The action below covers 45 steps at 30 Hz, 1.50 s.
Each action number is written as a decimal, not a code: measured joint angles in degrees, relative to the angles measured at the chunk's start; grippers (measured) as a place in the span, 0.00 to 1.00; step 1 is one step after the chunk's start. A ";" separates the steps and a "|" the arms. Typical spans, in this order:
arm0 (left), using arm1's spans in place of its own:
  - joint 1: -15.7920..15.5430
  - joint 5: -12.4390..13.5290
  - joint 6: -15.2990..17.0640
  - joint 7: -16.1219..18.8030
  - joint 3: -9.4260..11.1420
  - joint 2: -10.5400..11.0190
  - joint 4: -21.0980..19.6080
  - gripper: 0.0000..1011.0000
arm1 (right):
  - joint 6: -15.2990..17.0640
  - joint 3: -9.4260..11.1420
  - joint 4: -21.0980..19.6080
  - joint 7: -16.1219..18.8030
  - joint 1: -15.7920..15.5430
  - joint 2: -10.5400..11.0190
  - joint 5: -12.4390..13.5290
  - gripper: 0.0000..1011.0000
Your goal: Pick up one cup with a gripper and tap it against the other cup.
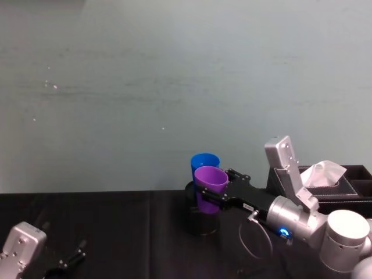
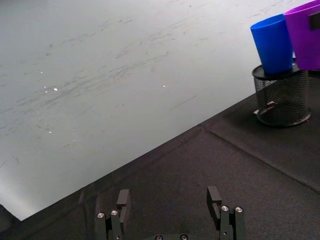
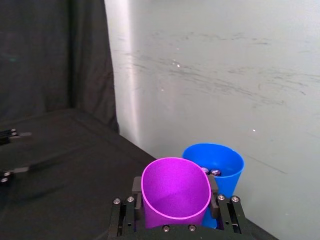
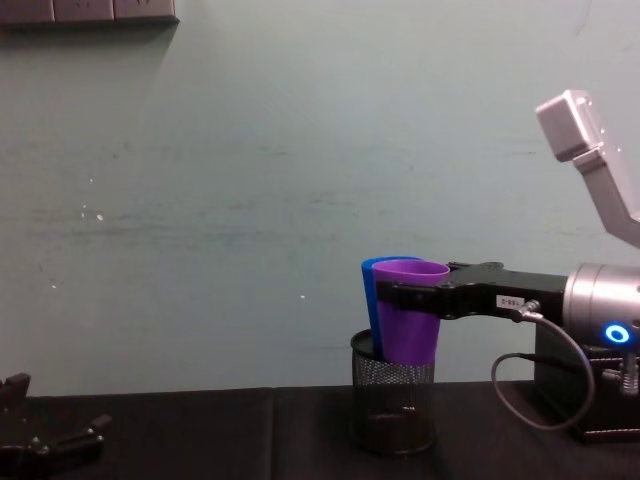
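Holding the purple cup (image 1: 210, 181) just right of centre in the lower half of the head view, the right gripper (image 1: 216, 192) has its fingers (image 3: 136, 186) clamped on the cup's two sides, one at each flank of the wall below the rim. The blue cup (image 1: 204, 163) stands directly behind the purple one, against the pale wall, with its base on top of a black mesh pen holder (image 4: 393, 405) on the dark tabletop (image 2: 210, 165). In the chest view, low and right of centre, the purple cup is lifted with its bottom at about the holder's rim, and the two cups overlap.

In my judgement the step in hand is the tap itself. To do it well, the purple cup should be moved gently sideways or forward into the blue wall, keeping it upright and the squeeze steady so the smooth tapered plastic does not slip out. The push should be light, since the blue cup sits loosely on the holder and could tip or drag it.

Whether the cups already touch cannot be told: the right wrist view, bottom centre, shows their rims very close, but any gap is hidden. The blue cup's lower part is screened in some views by the purple cup. Two small round things lie inside the blue cup, too small to identify.

The left gripper (image 2: 170, 210) is parked low at the lower left of the head view, fingers spread apart and holding nothing.
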 joint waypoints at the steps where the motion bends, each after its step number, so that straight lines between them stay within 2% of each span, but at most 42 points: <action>1: 0.00 0.00 0.00 0.00 0.00 0.00 0.00 0.99 | 0.33 0.06 -1.03 0.06 -0.52 0.35 0.17 0.73; 12: 0.00 0.00 0.00 0.00 0.00 0.00 0.00 0.99 | 3.47 0.01 -13.39 0.85 -7.94 5.23 3.19 0.73; 23: 0.00 0.00 0.00 0.00 0.00 0.00 0.00 0.99 | 3.19 -0.80 -20.24 1.35 -13.12 9.11 4.98 0.73; 32: 0.00 0.00 0.00 0.00 0.00 0.00 0.00 0.99 | -0.64 -2.09 -20.92 2.52 -15.81 10.76 5.32 0.73; 36: 0.00 0.00 0.00 0.00 0.00 0.00 0.00 0.99 | -2.85 -2.95 -19.25 2.74 -17.17 10.98 4.64 0.73; 45: 0.00 0.00 0.00 0.00 0.00 0.00 0.00 0.99 | -5.73 -3.00 -15.38 2.86 -18.47 10.38 4.43 0.73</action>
